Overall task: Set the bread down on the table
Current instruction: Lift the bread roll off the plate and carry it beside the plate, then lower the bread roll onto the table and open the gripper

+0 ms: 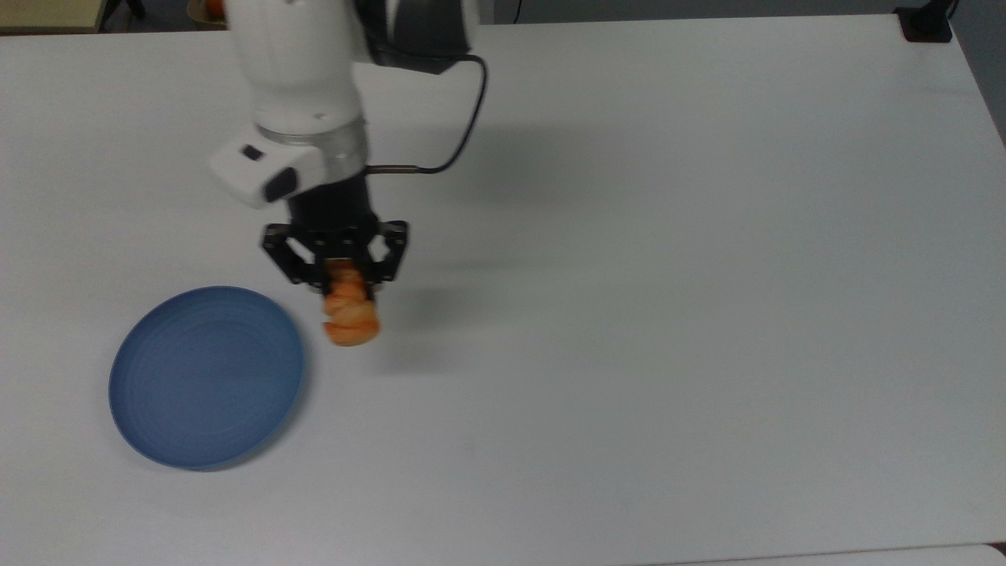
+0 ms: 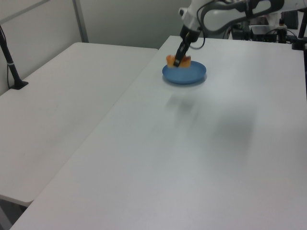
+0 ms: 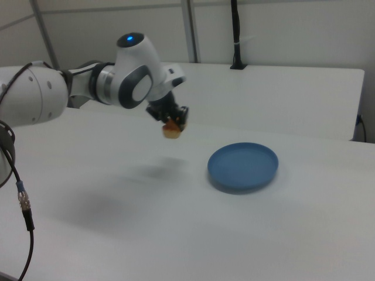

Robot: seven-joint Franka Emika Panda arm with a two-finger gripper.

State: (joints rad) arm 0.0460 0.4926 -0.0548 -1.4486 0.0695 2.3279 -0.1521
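The bread (image 1: 352,316), a small golden-orange braided loaf, hangs in the air above the white table (image 1: 629,314). My gripper (image 1: 338,277) is shut on its upper end. In the top view it is just right of the blue plate (image 1: 206,376), past its rim. In the right view the bread (image 3: 171,129) hangs high over the table (image 3: 117,193), left of the plate (image 3: 243,165), with its shadow on the tabletop below. From the left view, the bread (image 2: 173,60) and gripper (image 2: 178,59) appear over the plate's (image 2: 184,74) left half.
A second white table (image 2: 57,110) stands alongside on the left view's left, with a black post (image 2: 10,60) on it. A black mount (image 1: 926,23) sits at the top view's upper right corner. A cable (image 1: 448,134) loops from the wrist.
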